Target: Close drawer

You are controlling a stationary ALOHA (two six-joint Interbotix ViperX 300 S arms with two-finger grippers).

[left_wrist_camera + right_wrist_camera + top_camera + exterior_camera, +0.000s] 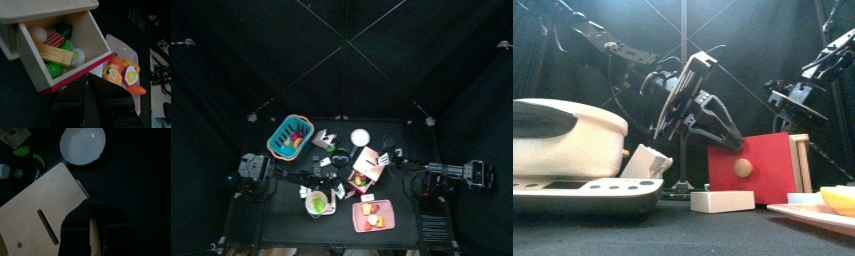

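The drawer (53,40) stands open in the left wrist view. Its tray has a red front edge (80,75) and holds toy food in red, yellow and green. My left gripper (87,80) sits just in front of that red edge, jaws close together and empty. In the right wrist view my right gripper (91,210) is shut on a thin tan edge of the drawer's flat panel (47,203). In the top view the drawer (368,166) lies mid-table between both arms. In the front view its red front (754,185) has a tan knob (742,167).
A teal basket (291,135) is at the back left, a white bowl (361,137) behind the drawer, and a pink tray (372,213) with toy food at the front. A white container with green inside (318,203) lies front left. A white appliance (560,140) stands near the front camera.
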